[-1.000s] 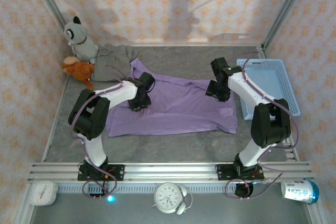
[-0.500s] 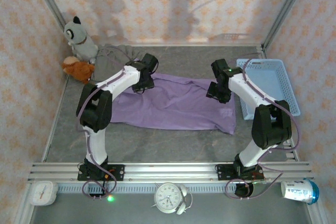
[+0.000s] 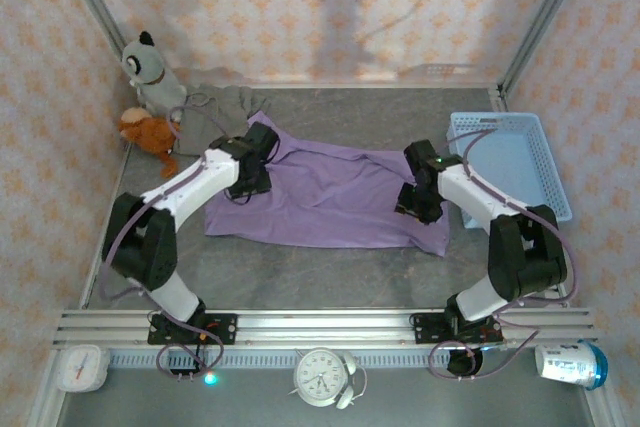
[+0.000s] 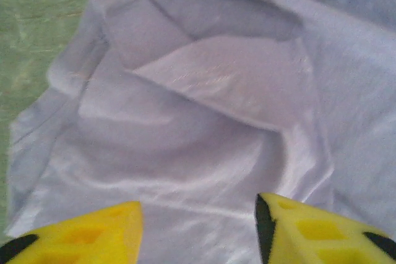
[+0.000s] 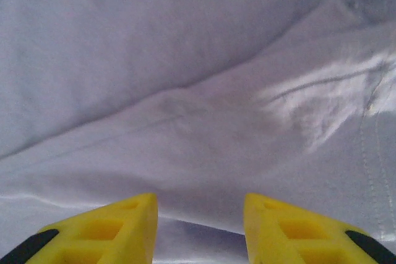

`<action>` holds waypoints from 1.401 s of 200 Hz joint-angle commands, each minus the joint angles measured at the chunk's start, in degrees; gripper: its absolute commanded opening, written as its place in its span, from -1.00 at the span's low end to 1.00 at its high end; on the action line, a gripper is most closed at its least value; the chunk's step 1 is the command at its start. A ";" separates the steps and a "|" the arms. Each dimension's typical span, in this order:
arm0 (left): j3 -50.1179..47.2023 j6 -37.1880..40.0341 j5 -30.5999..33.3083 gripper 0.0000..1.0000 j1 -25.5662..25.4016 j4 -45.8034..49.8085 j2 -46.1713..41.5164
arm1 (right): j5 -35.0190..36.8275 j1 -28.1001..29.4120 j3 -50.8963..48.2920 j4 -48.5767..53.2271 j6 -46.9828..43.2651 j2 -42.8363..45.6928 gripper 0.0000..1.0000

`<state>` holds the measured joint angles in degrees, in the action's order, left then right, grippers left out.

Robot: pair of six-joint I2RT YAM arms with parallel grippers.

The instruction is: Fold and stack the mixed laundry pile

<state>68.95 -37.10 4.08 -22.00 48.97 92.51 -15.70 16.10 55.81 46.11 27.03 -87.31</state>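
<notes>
Left claw (image 4: 198,207) stands partly open: yellow jaws apart, nothing between them, wrinkled lavender cloth below. We cannot tell whether the tips touch the cloth. Right claw (image 5: 199,201) is also partly open, with its jaws a narrow gap apart and empty over a long fold line in the lavender fabric. Overhead, nearest us, a white alarm clock (image 3: 322,377), a small square clock (image 3: 82,367) and a blue-and-white can (image 3: 570,363) on its side lie in front of the mounting rail (image 3: 320,325). Past the rail comes a bare strip of tabletop (image 3: 300,272) along the near edge. We then note the lavender garment (image 3: 330,202) spread flat across the middle of the tabletop, long side roughly parallel to the near edge. In this view the left claw (image 3: 246,179) is over the garment's left end and the right claw (image 3: 416,205) over its right end. That right end lies just beside the light blue basket (image 3: 520,167), which sits against the right edge. The lavender garment's far-left tip reaches the taupe garment (image 3: 215,112), which lies bunched in the far-left corner. An orange plush toy (image 3: 148,132) and a grey plush toy (image 3: 150,72) sit against the left edge beside the taupe garment.
</notes>
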 commanded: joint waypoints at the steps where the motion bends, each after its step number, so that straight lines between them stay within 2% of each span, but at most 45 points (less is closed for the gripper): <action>1: -6.47 -2.36 2.05 -0.42 0.64 -3.57 -1.47 | 0.41 0.16 -1.40 -2.21 1.40 -0.44 -0.20; 47: -11.76 -5.71 5.06 -0.63 2.56 -10.61 4.39 | 4.29 0.04 -2.36 -3.47 2.42 -3.05 -0.25; 72: -13.78 -7.52 6.73 -0.65 2.76 -10.56 5.50 | 5.13 -0.04 -3.54 -3.74 2.24 -3.84 -0.25; 88: -16.55 -8.62 6.81 -0.64 2.77 -9.67 3.99 | 5.57 -0.11 -4.62 -3.75 2.05 -4.08 -0.25; 152: -31.45 -16.85 -0.12 -0.62 0.72 -4.76 -8.48 | 5.24 -0.10 -8.10 -2.00 1.74 -1.82 -0.25; 171: -34.21 -19.17 0.33 -0.51 0.56 -3.57 -13.24 | 3.72 -0.12 -8.96 -1.38 2.06 0.30 -0.23; 197: -30.11 -16.62 5.51 -0.28 2.38 1.24 -15.19 | 0.44 -0.09 -8.13 -0.26 1.67 2.74 -0.22; 222: -22.04 -11.14 4.93 0.02 4.32 1.61 -14.92 | 0.35 -0.12 -3.84 1.81 -0.39 3.56 -0.17; 234: -18.06 -9.04 3.98 0.09 4.43 1.07 -14.11 | 0.58 -0.15 -0.90 3.17 -1.26 2.98 -0.15; 255: -13.20 -7.11 2.80 0.07 4.42 0.28 -11.23 | 0.81 -0.17 2.84 3.69 -1.72 1.59 -0.15; 280: -11.79 -6.79 0.43 -0.32 4.43 -1.65 -6.73 | 0.00 -0.22 4.80 2.64 -0.79 0.18 -0.15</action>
<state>56.47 -46.28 6.15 -17.72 47.09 81.58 -15.49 16.08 58.78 47.24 26.46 -85.52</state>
